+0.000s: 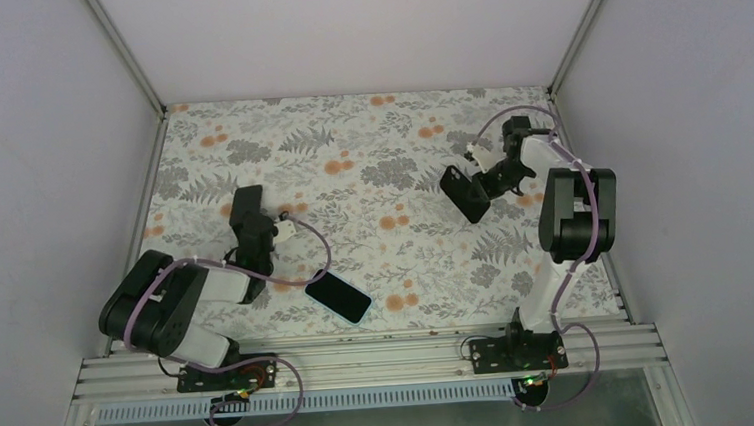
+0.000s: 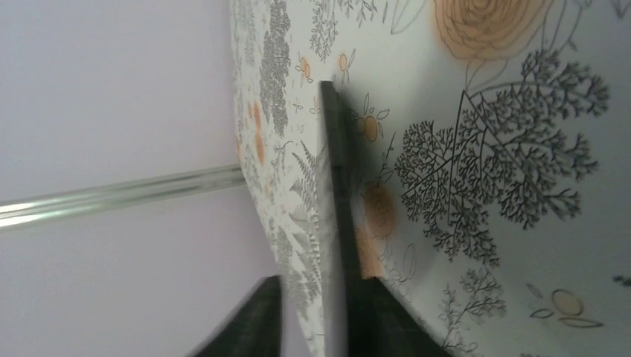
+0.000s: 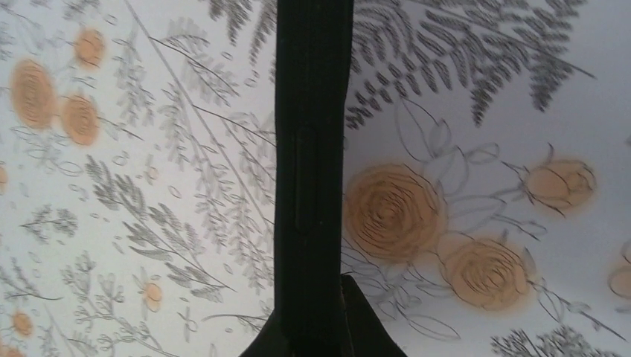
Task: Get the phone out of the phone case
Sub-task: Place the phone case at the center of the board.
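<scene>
Closest to the right wrist camera, the right gripper (image 3: 312, 338) was clamped narrowly on the black case (image 3: 312, 149). The case ran edge-on up the middle of that view, with 1 long slot showing in its side. From above, the case was held tilted over the flowered table (image 1: 406, 251), toward the far right corner.

The left gripper (image 2: 316, 323) was drawn in narrow too. 1 thin dark slab (image 2: 336, 186) stood on edge between its 2 fingers (image 2: 257, 323), and what that slab was could not be told. From above, this gripper sat over the left side of the table.

The phone (image 1: 339, 298) lay flat and glossy on the table near the front edge. It was touched by neither gripper, sat just right of the left arm (image 1: 159, 308), and was well apart from the case.
</scene>
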You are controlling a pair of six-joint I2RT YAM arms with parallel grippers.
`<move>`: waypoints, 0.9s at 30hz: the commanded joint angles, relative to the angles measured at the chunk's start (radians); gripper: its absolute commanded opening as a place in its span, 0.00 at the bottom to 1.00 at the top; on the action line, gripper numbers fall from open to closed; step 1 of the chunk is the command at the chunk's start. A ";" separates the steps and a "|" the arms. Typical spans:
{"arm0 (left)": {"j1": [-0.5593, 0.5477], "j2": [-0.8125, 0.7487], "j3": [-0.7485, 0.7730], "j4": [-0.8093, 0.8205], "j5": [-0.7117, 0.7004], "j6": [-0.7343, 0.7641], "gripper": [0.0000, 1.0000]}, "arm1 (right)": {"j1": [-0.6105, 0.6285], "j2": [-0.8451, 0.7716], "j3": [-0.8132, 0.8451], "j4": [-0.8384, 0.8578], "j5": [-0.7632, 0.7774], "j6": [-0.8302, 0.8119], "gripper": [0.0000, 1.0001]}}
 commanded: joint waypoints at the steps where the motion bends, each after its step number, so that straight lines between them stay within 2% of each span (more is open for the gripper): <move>1: 0.003 -0.063 0.015 -0.111 0.086 -0.037 0.49 | -0.023 -0.001 -0.017 0.042 0.078 0.013 0.04; 2: 0.002 -0.081 0.025 -0.169 0.108 -0.056 0.63 | -0.026 -0.005 -0.016 0.042 0.086 0.016 0.05; 3: 0.003 -0.100 0.035 -0.253 0.134 -0.070 0.73 | -0.027 -0.010 -0.013 0.042 0.097 0.018 0.13; 6: 0.001 -0.156 0.053 -0.380 0.192 -0.087 0.91 | -0.028 -0.034 -0.006 0.036 0.132 0.019 0.28; 9: 0.000 -0.233 0.088 -0.569 0.271 -0.105 1.00 | -0.028 -0.068 0.001 0.039 0.206 0.019 0.62; 13: -0.003 -0.310 0.223 -0.924 0.458 -0.178 1.00 | -0.028 -0.123 0.008 0.056 0.373 0.016 0.83; 14: -0.003 -0.322 0.256 -0.996 0.494 -0.197 1.00 | -0.027 -0.138 0.007 0.072 0.431 0.018 0.96; 17: -0.002 -0.358 0.377 -1.215 0.615 -0.248 1.00 | -0.014 -0.197 0.008 0.080 0.549 0.016 1.00; 20: 0.000 -0.398 0.506 -1.362 0.740 -0.292 1.00 | 0.053 -0.292 -0.010 0.046 0.541 -0.001 1.00; 23: 0.007 -0.432 0.630 -1.424 0.812 -0.350 1.00 | 0.224 -0.359 -0.057 -0.012 0.544 0.014 1.00; 27: 0.016 -0.442 0.761 -1.410 0.797 -0.467 1.00 | 0.486 -0.390 -0.086 -0.093 0.444 0.070 1.00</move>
